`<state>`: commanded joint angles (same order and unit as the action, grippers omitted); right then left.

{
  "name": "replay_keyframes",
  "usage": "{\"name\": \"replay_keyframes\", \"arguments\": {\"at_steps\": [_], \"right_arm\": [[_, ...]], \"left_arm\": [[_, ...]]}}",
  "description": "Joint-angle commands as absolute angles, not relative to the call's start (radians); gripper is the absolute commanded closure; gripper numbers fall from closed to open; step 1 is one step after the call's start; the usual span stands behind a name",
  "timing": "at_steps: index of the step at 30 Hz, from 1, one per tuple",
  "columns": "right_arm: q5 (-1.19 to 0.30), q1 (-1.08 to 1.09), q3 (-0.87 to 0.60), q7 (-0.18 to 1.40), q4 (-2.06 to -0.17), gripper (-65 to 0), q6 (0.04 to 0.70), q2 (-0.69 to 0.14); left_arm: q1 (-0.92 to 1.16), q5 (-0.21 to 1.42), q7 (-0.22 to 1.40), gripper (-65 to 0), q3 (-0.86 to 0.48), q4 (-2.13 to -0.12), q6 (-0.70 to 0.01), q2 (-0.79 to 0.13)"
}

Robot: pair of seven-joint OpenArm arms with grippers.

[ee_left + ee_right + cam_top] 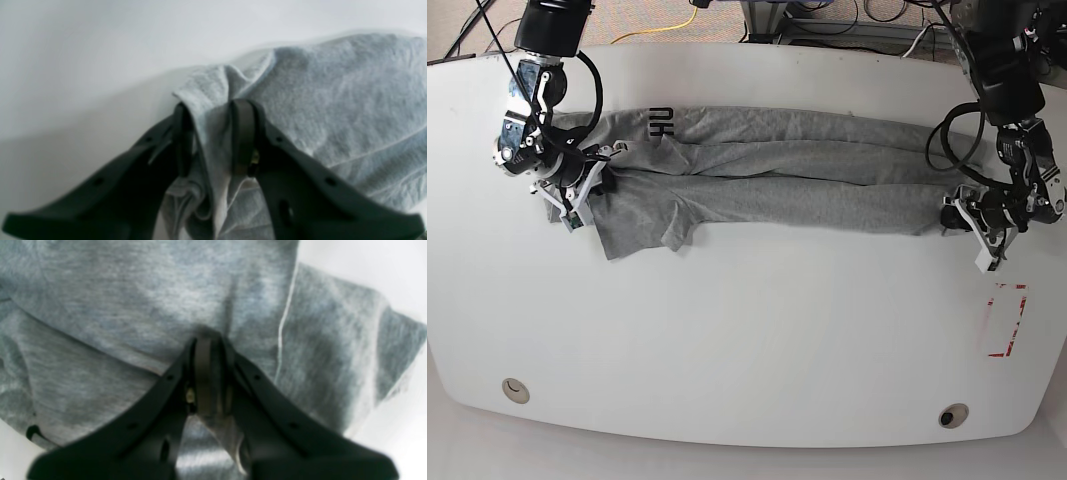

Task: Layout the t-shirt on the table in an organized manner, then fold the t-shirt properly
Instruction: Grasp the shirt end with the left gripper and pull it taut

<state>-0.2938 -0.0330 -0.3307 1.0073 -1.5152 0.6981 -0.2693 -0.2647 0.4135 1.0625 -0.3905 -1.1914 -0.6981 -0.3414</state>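
The heather-grey t-shirt (767,180) lies stretched in a long wrinkled band across the far half of the white table (757,340). Dark lettering (660,122) shows near its left end. My left gripper (954,214) is at the band's right end, and in the left wrist view it (213,133) is shut on a bunched fold of the t-shirt (333,100). My right gripper (592,182) is at the band's left end. In the right wrist view it (205,373) is shut on a pinch of the t-shirt (133,306).
A red-taped rectangle mark (1007,320) is on the table at the right, just in front of the left arm. Two round grommet holes (515,390) (953,413) sit near the front edge. Cables (827,20) run behind the far edge.
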Motion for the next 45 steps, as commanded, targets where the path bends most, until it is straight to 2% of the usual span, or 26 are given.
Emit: {"name": "replay_keyframes", "arguments": {"at_steps": [8, 21, 33, 41, 43, 45], "right_arm": [[-0.294, -0.033, -0.331, 1.007, -1.515, -5.5, 0.698, -0.269], [-0.292, -0.033, -0.331, 1.007, -1.515, -5.5, 0.698, -0.269], [-0.292, -0.033, -0.331, 1.007, -1.515, -5.5, 0.698, -0.268], [-0.294, -0.033, -0.331, 1.007, -1.515, -5.5, 0.698, -0.268], [-0.294, -0.033, -0.331, 1.007, -1.515, -5.5, 0.698, -0.268], [-0.294, -0.033, -0.331, 1.007, -1.515, -5.5, 0.698, -0.268]], "left_arm": [[-0.209, 0.415, 1.069, -12.6, -0.392, -1.386, -0.698, -0.341], [-0.124, 0.417, 1.122, -12.5, -0.392, -1.527, -0.698, -0.364], [0.05, 0.414, 1.219, -12.6, -0.529, -1.735, -0.698, -0.363], [0.125, 0.414, 1.219, -13.1, -0.59, -1.75, -0.698, -0.364], [0.119, 0.414, 1.219, -16.9, -0.595, -1.75, -0.698, -0.364], [0.074, 0.414, 1.219, -26.7, -0.595, -1.747, -0.698, -0.363]]}}
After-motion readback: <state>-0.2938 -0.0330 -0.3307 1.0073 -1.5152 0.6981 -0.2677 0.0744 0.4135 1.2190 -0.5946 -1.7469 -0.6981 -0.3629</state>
